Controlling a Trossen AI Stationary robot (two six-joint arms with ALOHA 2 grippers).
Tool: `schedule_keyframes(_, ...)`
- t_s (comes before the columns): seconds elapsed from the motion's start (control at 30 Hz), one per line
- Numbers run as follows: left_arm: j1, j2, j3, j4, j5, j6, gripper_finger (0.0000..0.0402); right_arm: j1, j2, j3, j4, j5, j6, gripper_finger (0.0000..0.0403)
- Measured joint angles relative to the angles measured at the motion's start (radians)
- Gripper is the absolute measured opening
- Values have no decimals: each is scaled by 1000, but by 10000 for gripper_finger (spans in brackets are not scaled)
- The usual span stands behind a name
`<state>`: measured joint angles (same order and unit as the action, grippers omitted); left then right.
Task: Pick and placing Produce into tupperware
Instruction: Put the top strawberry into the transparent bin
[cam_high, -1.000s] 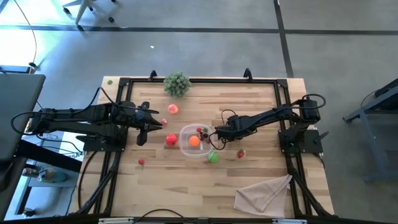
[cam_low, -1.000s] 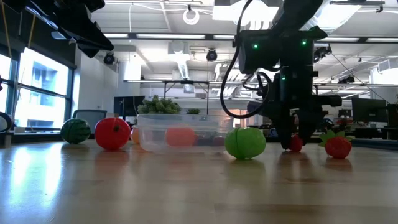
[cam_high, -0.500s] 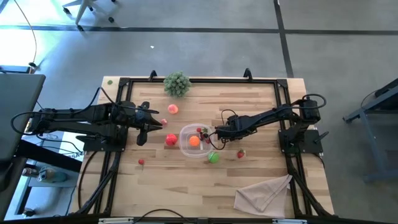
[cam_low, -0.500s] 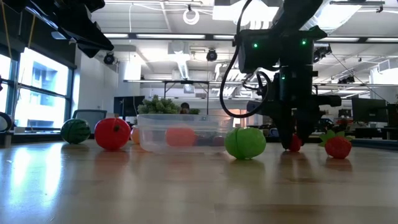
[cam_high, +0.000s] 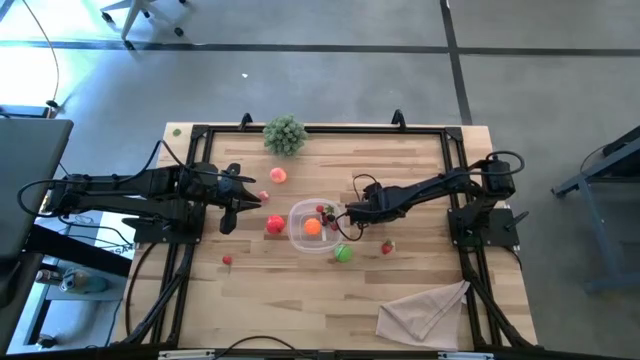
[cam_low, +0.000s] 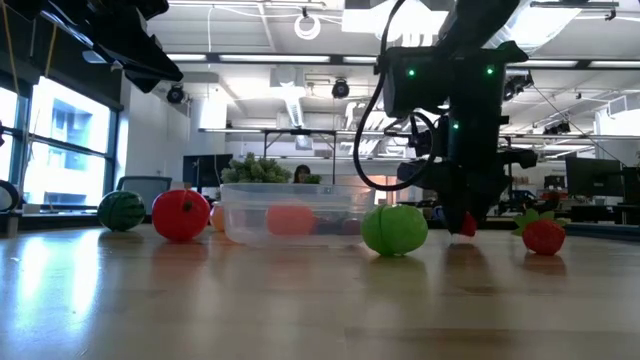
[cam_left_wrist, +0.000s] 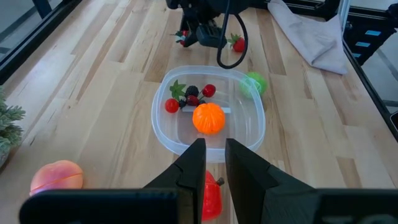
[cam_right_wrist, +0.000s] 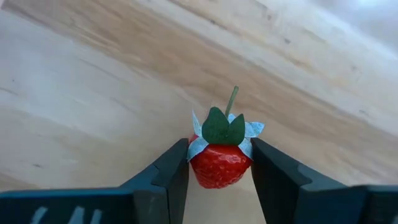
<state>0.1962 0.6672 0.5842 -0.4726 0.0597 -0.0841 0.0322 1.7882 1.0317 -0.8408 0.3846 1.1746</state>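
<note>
Right wrist view: right claw (cam_right_wrist: 219, 167) clenches a red strawberry (cam_right_wrist: 219, 163) between its fingers, above the table (cam_right_wrist: 74, 118).

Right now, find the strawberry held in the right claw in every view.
High view: hidden under the right claw, just right of the tupperware.
Low view: strawberry at the claw tips, lifted just off the table, right of the green fruit.
Left wrist view: a red bit under the far claw, beyond the tupperware.
Right wrist view: centre, pinched between both fingers.
Shared landmark: the tupperware, absent only from the right wrist view.
</note>
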Motion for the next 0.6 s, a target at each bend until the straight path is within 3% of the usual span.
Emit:
schedule_keyframes(0.2,0,0,0,0,0,0,51,2,0,1,3,121,-32,136)
schedule_keyframes(0.6,0,0,0,0,0,0,51,1,0,1,142,542,-136,136)
